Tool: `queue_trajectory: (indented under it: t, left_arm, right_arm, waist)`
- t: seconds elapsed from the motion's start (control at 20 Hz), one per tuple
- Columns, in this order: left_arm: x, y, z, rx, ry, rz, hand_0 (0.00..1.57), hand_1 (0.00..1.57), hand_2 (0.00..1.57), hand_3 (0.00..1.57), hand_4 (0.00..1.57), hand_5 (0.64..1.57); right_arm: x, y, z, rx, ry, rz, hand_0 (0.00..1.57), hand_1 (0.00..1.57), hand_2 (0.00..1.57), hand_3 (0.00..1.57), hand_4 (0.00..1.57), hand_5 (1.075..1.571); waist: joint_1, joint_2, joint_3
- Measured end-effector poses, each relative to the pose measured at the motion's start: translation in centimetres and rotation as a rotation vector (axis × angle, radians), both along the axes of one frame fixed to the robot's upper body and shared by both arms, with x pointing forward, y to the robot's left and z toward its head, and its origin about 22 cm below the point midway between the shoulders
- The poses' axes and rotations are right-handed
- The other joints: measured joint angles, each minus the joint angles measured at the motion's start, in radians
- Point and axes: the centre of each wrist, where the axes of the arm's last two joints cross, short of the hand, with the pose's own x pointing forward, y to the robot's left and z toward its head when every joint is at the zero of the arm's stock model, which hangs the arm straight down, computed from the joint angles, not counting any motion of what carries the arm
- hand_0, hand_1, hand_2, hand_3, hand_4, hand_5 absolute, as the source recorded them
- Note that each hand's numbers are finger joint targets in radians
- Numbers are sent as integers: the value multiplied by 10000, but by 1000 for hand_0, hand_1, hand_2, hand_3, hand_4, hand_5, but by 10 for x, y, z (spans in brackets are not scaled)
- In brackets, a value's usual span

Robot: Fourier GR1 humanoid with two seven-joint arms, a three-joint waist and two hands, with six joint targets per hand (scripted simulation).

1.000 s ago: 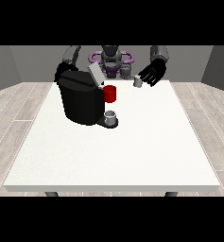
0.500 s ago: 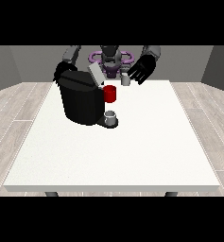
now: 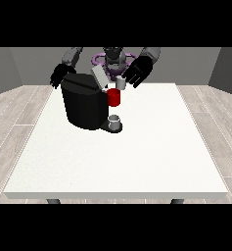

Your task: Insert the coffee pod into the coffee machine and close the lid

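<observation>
My robot hand at the view's right (image 3: 138,71) hovers, holding the small grey coffee pod (image 3: 121,83); the pod is behind the red part of the coffee machine (image 3: 85,102), lid (image 3: 99,76) raised; insertion and closing remain, I judge; my other robot hand (image 3: 58,77) rests at the machine's 10 o'clock, fingers unclear, on the desk (image 3: 137,157).
</observation>
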Motion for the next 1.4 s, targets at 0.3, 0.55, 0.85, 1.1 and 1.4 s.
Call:
queue_trajectory:
  t: [0.3, 0.55, 0.85, 1.1, 1.4]
  left_arm:
    - [2, -7, 6, 45, -53, -87, 1292, 1292, 1315, 1222, 498, 1571]
    - [5, -18, 8, 90, 78, -71, 1268, 1268, 1300, 1217, 512, 1571]
    - [6, -21, 2, 177, 70, -267, 1179, 1179, 1253, 1183, 493, 1571]
    - [6, -19, 2, 259, -50, -291, 1190, 1190, 1269, 1201, 515, 1571]
    - [6, -25, -3, 317, 74, -340, 1185, 1185, 1250, 1184, 491, 1571]
  right_arm:
    - [3, -4, 6, -2, -279, -121, 0, 0, 0, 0, 481, 1571]
    - [2, -10, 4, 63, -192, -248, 0, 0, 0, 0, 530, 1571]
    - [-2, -3, 1, 184, -132, -280, 0, 0, 0, 0, 499, 1571]
    - [-1, -8, 6, 249, -210, -329, 0, 0, 0, 0, 513, 1571]
    - [-2, -15, 2, 304, -246, -407, 0, 0, 0, 0, 457, 1571]
  waist:
    - [-58, 245, 0]
    - [-91, 264, 1]
    - [-81, 273, 1]
    - [-98, 369, 0]
    - [9, 333, 4]
